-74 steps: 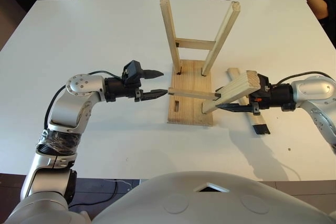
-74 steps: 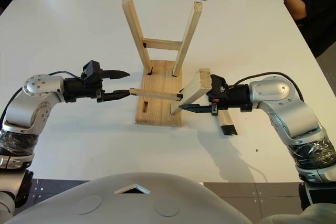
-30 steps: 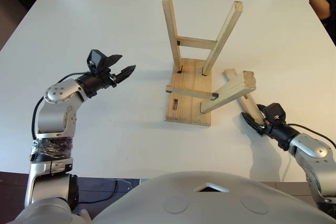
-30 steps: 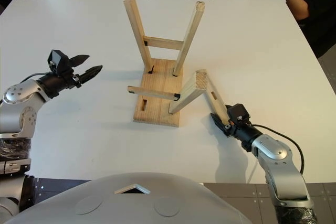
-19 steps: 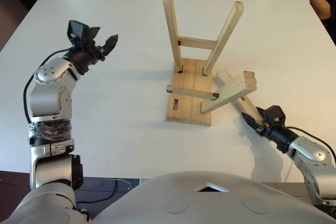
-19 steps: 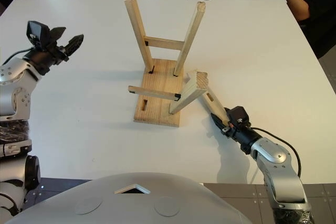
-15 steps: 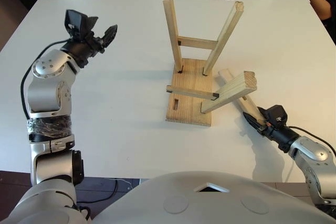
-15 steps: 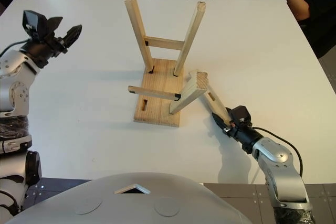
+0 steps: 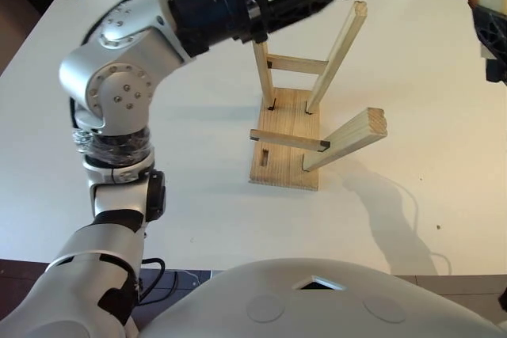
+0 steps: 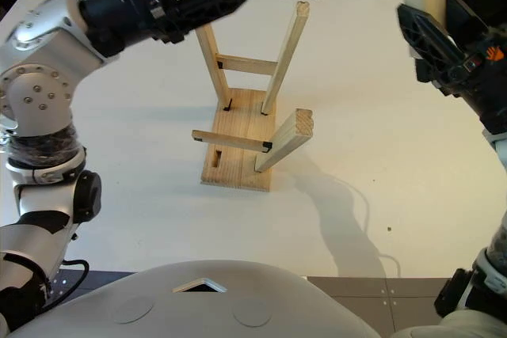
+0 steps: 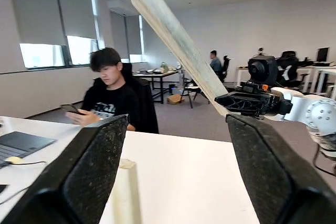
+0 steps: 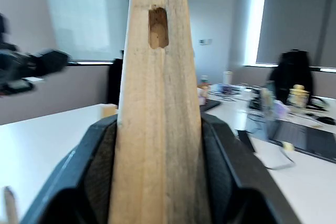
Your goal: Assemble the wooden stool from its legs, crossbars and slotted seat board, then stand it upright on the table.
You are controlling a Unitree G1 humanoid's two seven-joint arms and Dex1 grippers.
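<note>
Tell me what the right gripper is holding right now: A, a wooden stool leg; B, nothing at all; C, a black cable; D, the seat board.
A: the right gripper is clamped on a wooden leg with a slot hole cut in it.

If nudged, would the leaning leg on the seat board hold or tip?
Likely holds: the leaning leg stands tilted on the seat board, joined to one crossbar and set in a slot, so it looks firmly seated. The squared wood looks stiff, so it would probably stay put, not bend or roll.
</note>
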